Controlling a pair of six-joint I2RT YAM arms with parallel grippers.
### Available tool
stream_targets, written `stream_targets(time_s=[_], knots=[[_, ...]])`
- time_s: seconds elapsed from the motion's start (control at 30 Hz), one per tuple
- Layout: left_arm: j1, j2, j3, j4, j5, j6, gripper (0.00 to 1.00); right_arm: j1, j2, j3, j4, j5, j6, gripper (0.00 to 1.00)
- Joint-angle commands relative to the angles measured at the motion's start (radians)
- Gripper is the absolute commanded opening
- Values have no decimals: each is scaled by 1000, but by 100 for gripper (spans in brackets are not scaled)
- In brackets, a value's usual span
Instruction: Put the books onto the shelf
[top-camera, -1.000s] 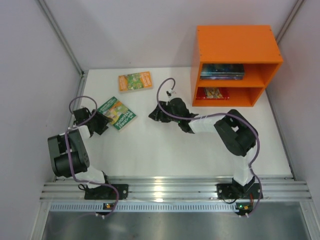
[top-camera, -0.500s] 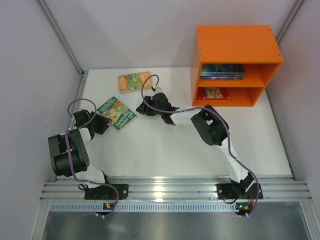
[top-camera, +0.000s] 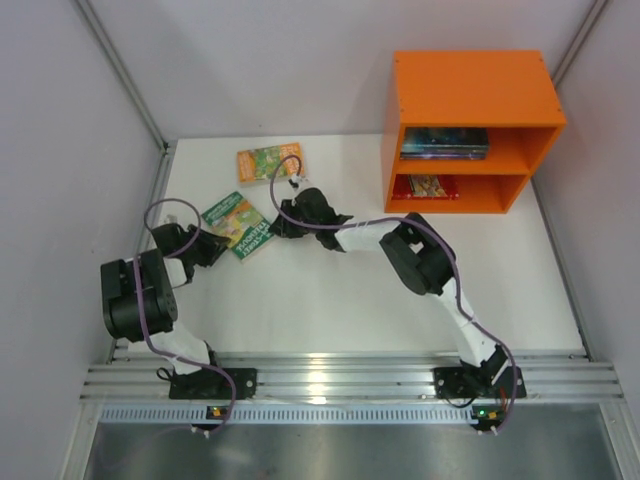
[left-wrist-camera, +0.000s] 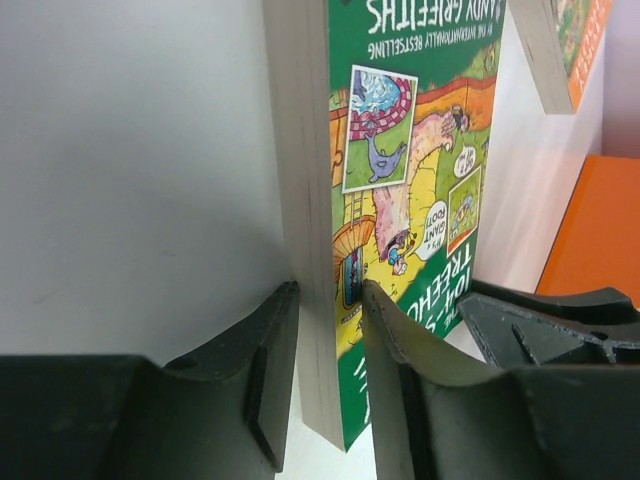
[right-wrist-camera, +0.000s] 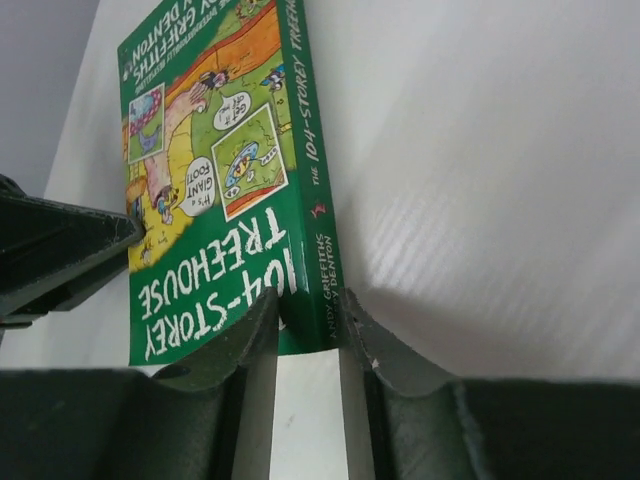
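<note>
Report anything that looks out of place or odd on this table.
Both arms are on one book: the left fingers pinch the green book at its page edge, and the right fingers pinch its spine corner. The book lies askew on the table. The orange-green book lies flat farther back.

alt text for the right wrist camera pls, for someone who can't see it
The right gripper straddles the lower spine corner of a green book, one finger on the cartoon cover side and one on the other side of the spine. Whether it is gripping is unclear. A white table fills the rest.
</note>
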Motion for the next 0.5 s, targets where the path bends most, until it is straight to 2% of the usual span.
stream_targets(time_s=[0.0,0.1,0.17,0.27,0.37,0.47], knots=[[-85,74,-53,-34,54,30,37,21,-97,-129,-149,-11,-124,23],[-131,38,-62,-89,62,71,34,21,-200,-278,-141,1,-149,16],[-142,-30,-71,-129,68,106,34,21,-266,-369,-142,28,-157,16],[-179,-111,-109,-155,126,117,35,21,-393,-594,-142,61,-170,17],[-275,-168,-126,-178,166,112,37,23,-504,-712,-130,81,-175,18],[-418,-212,-151,-206,160,106,39,35,-617,-869,-110,94,-152,18]])
